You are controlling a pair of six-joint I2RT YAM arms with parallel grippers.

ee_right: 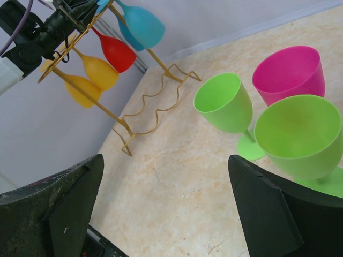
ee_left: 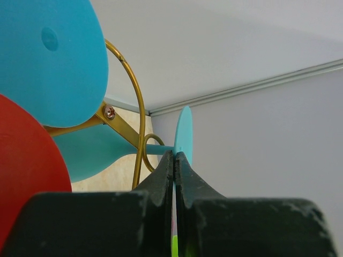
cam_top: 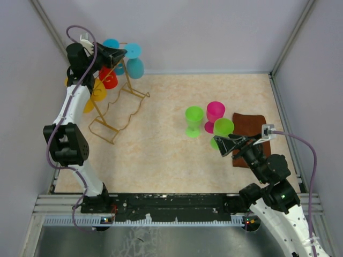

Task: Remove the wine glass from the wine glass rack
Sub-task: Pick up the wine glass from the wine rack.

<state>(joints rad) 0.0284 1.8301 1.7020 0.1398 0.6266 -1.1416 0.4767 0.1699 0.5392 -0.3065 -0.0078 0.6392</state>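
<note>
hanging on the wine glass rack (ee_left: pixel 122 130), blue wine glass (ee_left: pixel 184 131) at closed left gripper (ee_left: pixel 175 156); right gripper (ee_right: pixel 165 159) spread wide

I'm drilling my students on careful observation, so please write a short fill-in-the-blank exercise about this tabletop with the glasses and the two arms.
1. Two lime-green plastic wine glasses and one ___ one stand upright on the beige table.
2. On the golden-yellow wire rack, a single ___ glass hangs between the blue glasses and the yellow glasses.
3. The right gripper has its fingers ___.
4. The left gripper has its fingers ___.
Missing words: pink, red, open, shut.
</note>
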